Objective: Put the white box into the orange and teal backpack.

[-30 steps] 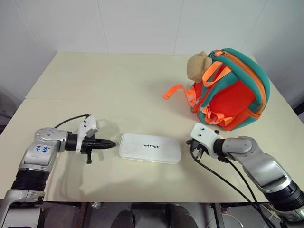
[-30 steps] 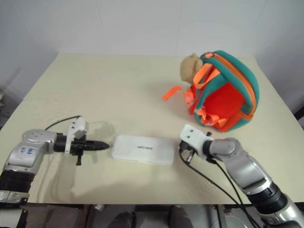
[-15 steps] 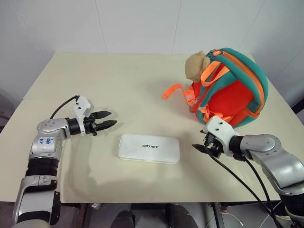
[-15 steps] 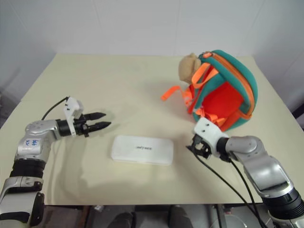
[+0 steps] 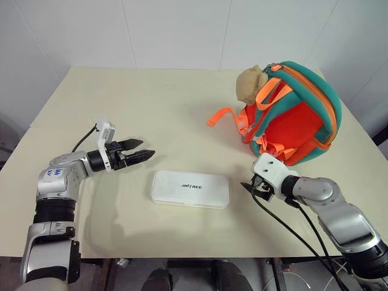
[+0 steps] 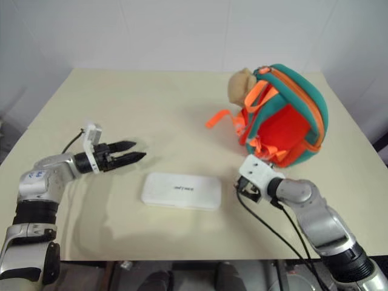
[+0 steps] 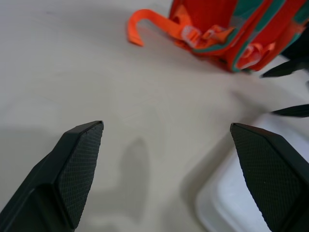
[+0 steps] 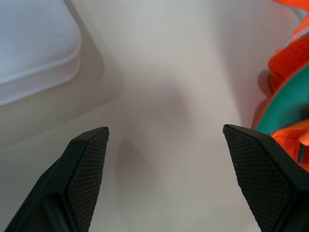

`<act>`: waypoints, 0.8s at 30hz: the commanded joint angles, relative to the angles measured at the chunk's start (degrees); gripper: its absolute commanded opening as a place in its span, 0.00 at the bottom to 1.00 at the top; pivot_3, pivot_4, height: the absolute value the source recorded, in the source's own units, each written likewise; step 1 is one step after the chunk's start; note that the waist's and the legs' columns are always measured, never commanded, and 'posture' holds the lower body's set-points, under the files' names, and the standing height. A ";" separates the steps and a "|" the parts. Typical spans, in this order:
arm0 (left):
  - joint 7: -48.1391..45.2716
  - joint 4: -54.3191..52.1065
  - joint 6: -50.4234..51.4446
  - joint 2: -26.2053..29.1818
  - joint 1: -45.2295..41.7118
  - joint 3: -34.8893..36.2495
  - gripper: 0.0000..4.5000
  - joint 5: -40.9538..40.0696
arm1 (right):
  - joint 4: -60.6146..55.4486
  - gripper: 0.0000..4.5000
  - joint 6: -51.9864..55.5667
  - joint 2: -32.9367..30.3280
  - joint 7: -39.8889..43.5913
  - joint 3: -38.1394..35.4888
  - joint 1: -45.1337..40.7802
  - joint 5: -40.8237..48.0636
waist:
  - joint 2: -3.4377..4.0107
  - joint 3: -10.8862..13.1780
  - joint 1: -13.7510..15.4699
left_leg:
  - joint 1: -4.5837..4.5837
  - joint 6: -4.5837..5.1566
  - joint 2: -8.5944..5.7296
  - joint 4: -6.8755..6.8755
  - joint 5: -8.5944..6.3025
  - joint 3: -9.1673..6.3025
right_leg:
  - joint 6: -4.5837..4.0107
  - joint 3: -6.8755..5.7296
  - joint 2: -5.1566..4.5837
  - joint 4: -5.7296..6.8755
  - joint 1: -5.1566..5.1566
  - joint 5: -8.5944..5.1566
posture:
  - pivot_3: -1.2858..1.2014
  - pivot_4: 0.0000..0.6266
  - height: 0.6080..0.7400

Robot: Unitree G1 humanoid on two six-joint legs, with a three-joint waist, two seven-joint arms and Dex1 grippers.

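Note:
The white box lies flat on the table near its front edge, printed side up. My left gripper hovers open a little to the left of and beyond the box's left end, pointing right; the left wrist view shows a corner of the box past its fingers. My right gripper stands open just off the box's right end, with the box and the backpack on either side of it. The orange and teal backpack stands at the back right. Nothing is held.
A tan plush toy hangs at the backpack's top left, and an orange strap loops out onto the beige table. White walls close off the far side. A black cable trails from my right wrist over the front edge.
Both grippers have gone from shut to open. My left gripper has risen and drawn away from the box's left end toward the far side. The box and backpack have not moved.

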 commanded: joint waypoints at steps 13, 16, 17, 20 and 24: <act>0.63 -6.11 23.56 2.49 3.32 -1.79 1.00 -7.13 | 0.42 1.00 -3.69 3.39 2.15 0.29 -1.58 -0.25 | 0.00 0.00 0.16 | 0.02 -0.04 -0.02 0.04 0.02 -0.02 | -0.02 -0.01 -0.02 -0.16 0.03 -0.01 | 0.52 0.24 1.00; 0.09 -5.92 29.05 2.83 3.04 -2.14 1.00 -8.86 | 0.39 1.00 -3.92 3.38 2.21 0.33 -1.41 -0.38 | 0.01 0.00 0.16 | 0.03 -0.04 -0.01 0.02 0.02 -0.03 | -0.02 -0.01 -0.01 -0.15 0.02 -0.01 | 0.52 0.24 1.00; -0.33 -5.84 30.11 2.70 3.07 -1.70 1.00 -9.73 | 0.35 1.00 -3.98 3.40 2.21 0.35 -1.36 -0.42 | 0.01 0.00 0.15 | 0.03 -0.04 -0.01 0.01 0.02 -0.03 | -0.02 -0.01 -0.02 -0.15 0.02 -0.01 | 0.52 0.24 1.00; -1.39 -5.03 30.23 2.91 3.74 -2.29 1.00 -10.34 | 0.31 1.00 -4.14 3.56 2.21 0.45 -1.28 -0.47 | 0.01 0.00 0.13 | 0.03 -0.04 -0.02 0.01 0.02 -0.02 | -0.02 0.00 -0.02 -0.16 0.02 -0.01 | 0.52 0.24 1.00; -2.70 -5.07 29.97 2.02 3.95 -2.16 1.00 -11.74 | 0.14 1.00 -4.31 4.12 2.10 0.95 -1.29 -0.62 | 0.01 0.00 0.16 | 0.05 -0.05 -0.02 0.01 0.03 -0.02 | -0.03 0.00 -0.03 -0.18 0.02 -0.01 | 0.52 0.24 1.00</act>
